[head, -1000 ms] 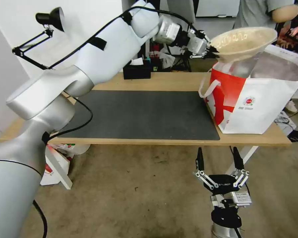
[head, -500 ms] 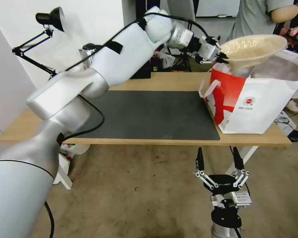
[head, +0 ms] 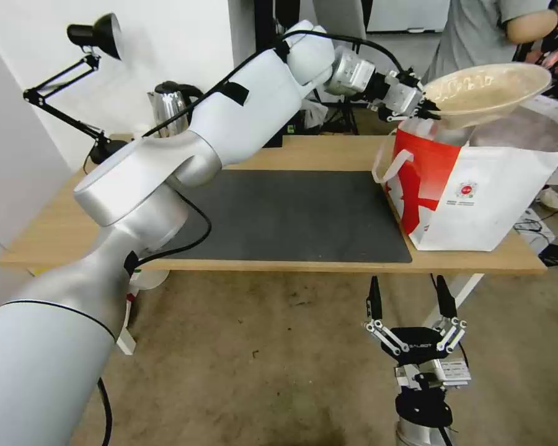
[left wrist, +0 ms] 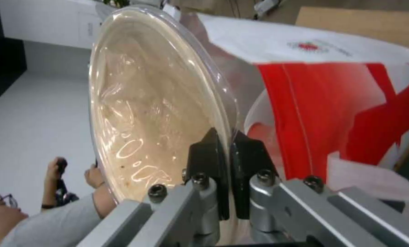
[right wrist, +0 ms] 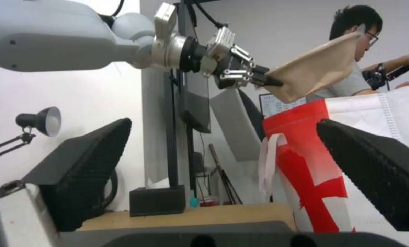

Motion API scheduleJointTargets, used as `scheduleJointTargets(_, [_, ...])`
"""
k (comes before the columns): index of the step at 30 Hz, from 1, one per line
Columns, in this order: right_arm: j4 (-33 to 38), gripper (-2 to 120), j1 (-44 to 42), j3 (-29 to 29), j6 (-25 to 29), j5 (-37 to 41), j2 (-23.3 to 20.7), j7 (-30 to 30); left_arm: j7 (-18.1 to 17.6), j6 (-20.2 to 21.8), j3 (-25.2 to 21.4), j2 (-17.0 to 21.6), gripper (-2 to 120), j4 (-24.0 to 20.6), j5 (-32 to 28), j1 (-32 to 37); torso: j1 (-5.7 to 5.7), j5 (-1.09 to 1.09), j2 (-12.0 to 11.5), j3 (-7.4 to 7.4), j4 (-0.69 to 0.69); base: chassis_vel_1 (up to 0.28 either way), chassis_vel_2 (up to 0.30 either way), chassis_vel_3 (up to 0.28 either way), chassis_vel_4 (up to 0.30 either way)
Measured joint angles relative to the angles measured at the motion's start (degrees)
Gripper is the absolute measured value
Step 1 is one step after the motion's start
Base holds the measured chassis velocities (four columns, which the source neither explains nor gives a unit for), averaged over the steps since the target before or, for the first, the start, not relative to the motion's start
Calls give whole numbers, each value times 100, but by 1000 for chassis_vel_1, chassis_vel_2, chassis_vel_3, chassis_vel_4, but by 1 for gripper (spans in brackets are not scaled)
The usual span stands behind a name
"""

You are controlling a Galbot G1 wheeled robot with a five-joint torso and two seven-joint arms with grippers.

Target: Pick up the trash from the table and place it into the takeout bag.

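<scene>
My left gripper point(head: 429, 111) is shut on the rim of the shallow oval tan lidded container point(head: 487, 94), holding it tilted in the air above the open mouth of the red-and-white takeout bag point(head: 471, 186). The left wrist view shows the black fingers point(left wrist: 211, 161) pinching the clear-lidded container point(left wrist: 154, 103) with the bag point(left wrist: 332, 99) beside it. From the right wrist view the container point(right wrist: 316, 72) hangs just over the bag's red edge point(right wrist: 305, 161). My right gripper point(head: 410, 297) stands open, parked low in front of the table point(head: 328, 152), fingers up.
A dark grey mat point(head: 279, 214) covers the middle of the table. A black desk lamp point(head: 87, 37) and a metal kettle point(head: 170, 102) stand at the back left. A person stands behind the bag.
My left arm has reached farther right, carrying the container from the bag's near edge to a spot more over its opening. The right arm has not moved.
</scene>
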Motion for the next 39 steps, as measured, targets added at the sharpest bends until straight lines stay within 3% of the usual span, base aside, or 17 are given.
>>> scheduleJointTargets(21, [0, 100, 0, 0, 0, 0, 0, 0, -542, 117, 5, 7, 1, 289, 242, 62, 0, 0, 0, 0, -1, 0, 0, 0, 0])
scheduleJointTargets(27, [0, 100, 0, 0, 0, 0, 0, 0, -563, 151, 54, 8, 22, 249, 199, 46, 0, 0, 0, 0, -1, 0, 0, 0, 0])
scheduleJointTargets(29, [0, 100, 0, 0, 0, 0, 0, 0, -563, 152, 59, 8, 24, 248, 190, 46, 0, 0, 0, 0, -1, 0, 0, 0, 0])
scheduleJointTargets(32, [0, 100, 0, 0, 0, 0, 0, 0, -570, 151, 130, 10, 43, 223, 36, 59, 0, 0, 0, 0, 0, 0, 0, 0, 0])
scheduleJointTargets(37, [0, 100, 0, 0, 0, 0, 0, 0, -575, 151, 190, 9, 55, 157, -67, 54, 0, 0, 0, 0, 0, 0, 0, 0, 0])
scheduleJointTargets(39, [0, 100, 0, 0, 0, 0, 0, 0, -576, 157, 236, 9, 67, 117, -146, 10, 0, 0, 0, 0, 0, 0, 0, 0, 0])
